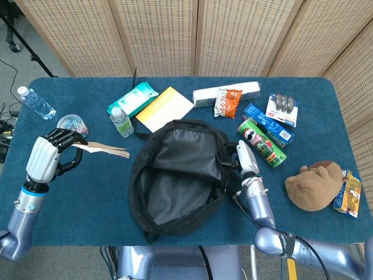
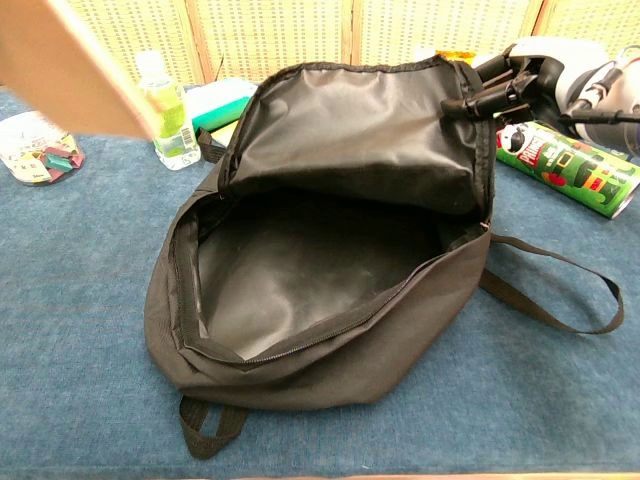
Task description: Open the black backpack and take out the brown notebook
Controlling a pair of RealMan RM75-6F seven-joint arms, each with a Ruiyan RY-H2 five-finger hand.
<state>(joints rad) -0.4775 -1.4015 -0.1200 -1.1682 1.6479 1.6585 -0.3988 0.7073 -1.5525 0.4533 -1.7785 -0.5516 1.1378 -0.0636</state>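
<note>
The black backpack point(image 1: 178, 169) lies unzipped in the middle of the table, its inside showing bare point(image 2: 300, 270). My left hand point(image 1: 49, 154) grips the brown notebook point(image 1: 105, 150) above the table, well left of the bag; in the chest view the notebook point(image 2: 70, 70) fills the top left corner. My right hand point(image 1: 245, 156) holds the bag's top edge on its right side, and in the chest view the right hand point(image 2: 545, 65) pinches the rim and keeps the flap lifted.
Behind the bag lie a yellow pad point(image 1: 164, 108), a wipes pack point(image 1: 132, 98) and a small bottle point(image 1: 121, 122). A jar of clips point(image 1: 71, 125) stands near my left hand. A green chip can point(image 1: 262, 143), boxes and a plush toy point(image 1: 313, 184) lie to the right.
</note>
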